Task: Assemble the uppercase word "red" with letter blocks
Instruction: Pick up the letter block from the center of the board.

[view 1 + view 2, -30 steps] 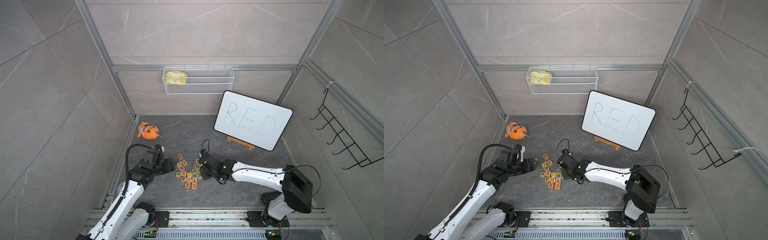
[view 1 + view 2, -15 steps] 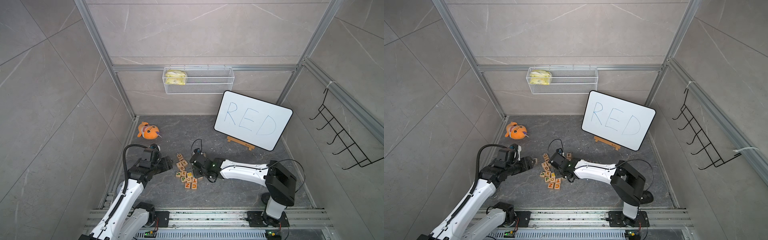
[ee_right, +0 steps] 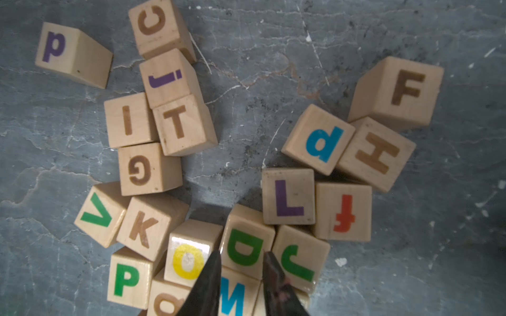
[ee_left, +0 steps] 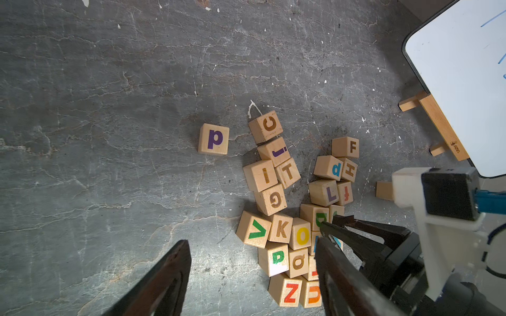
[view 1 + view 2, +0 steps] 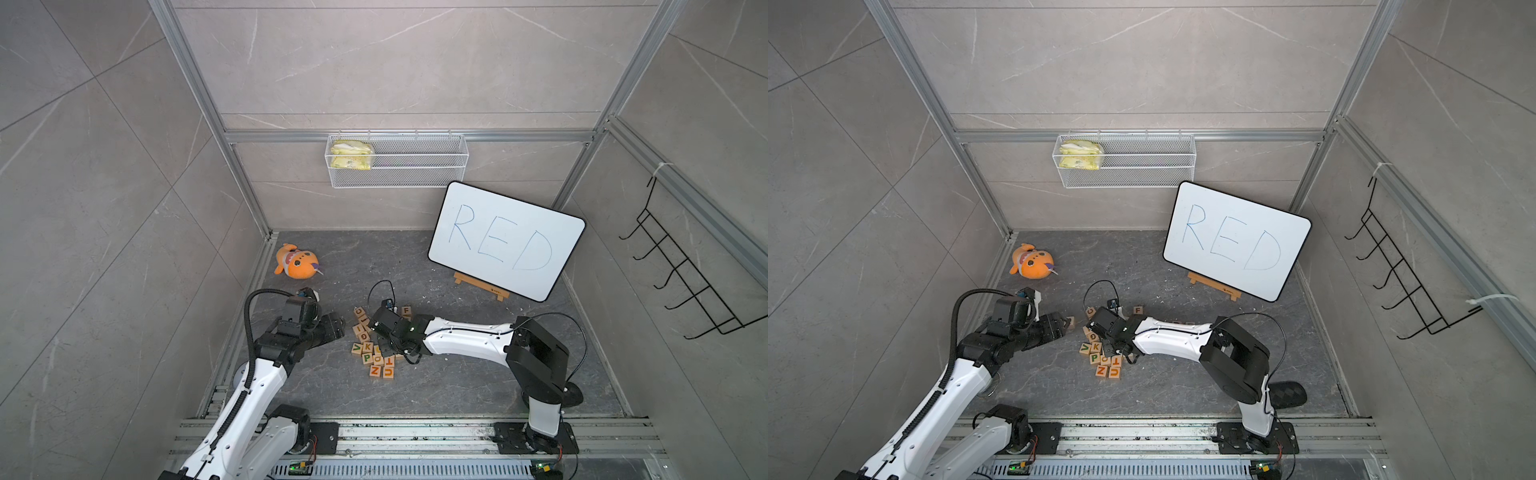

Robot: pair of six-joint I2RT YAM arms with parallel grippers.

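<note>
Right gripper (image 3: 242,258) above green D block (image 3: 245,242), empty, mid-pile — O block (image 3: 189,260) and J block (image 3: 298,262) tight against it. Risk: shallow hold slips on lift, or neighbours drag along. Left gripper (image 4: 252,242) parted, empty, beside pile. R, E unseen.

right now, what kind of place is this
Likely a robot test cell, not a home: tiled walls in a metal frame, two robot arms mounted on a floor rail, and a whiteboard reading RED.
</note>
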